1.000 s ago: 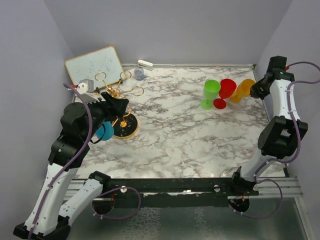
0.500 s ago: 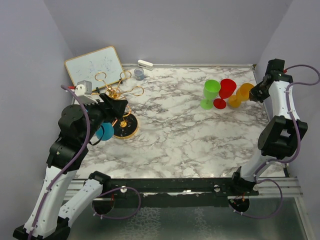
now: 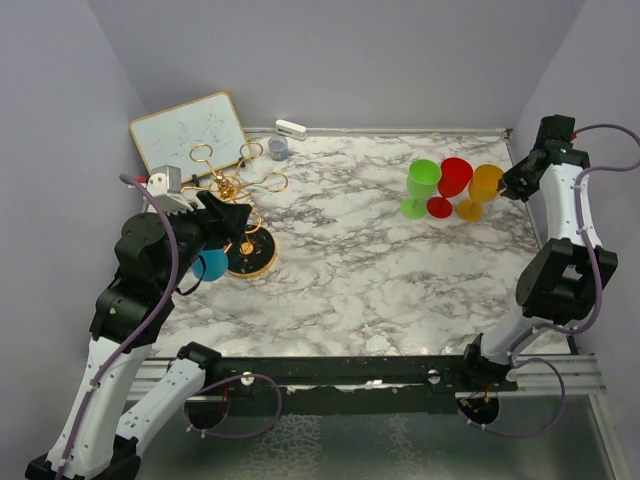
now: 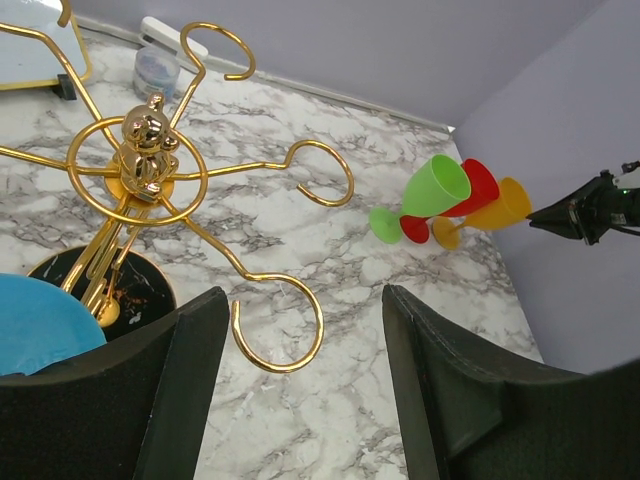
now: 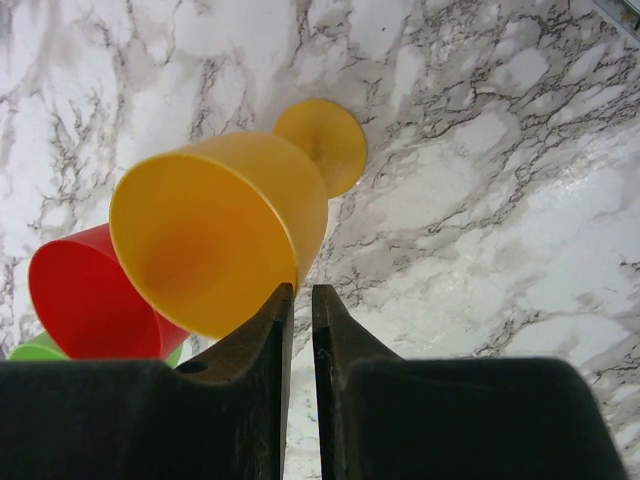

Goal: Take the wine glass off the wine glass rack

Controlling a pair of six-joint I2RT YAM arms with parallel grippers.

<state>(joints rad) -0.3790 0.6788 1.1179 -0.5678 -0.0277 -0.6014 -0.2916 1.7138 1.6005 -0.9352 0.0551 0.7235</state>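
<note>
Jaws on the left gripper (image 4: 303,296) stood wide apart above the wine glass rack (image 4: 148,160), holding nothing. I saw the blue wine glass (image 4: 40,325) low beside the rack's stem, above its dark base. The right gripper (image 5: 302,290) was nearly closed at the orange glass (image 5: 215,235) rim. I couldn't tell whether it pinched the rim.

Both arms white w/ black joints: left arm (image 3: 135,290), right arm (image 3: 565,215). Purple cables (image 3: 177,255) loop along each. Fingers (image 4: 150,400) matte black.
</note>
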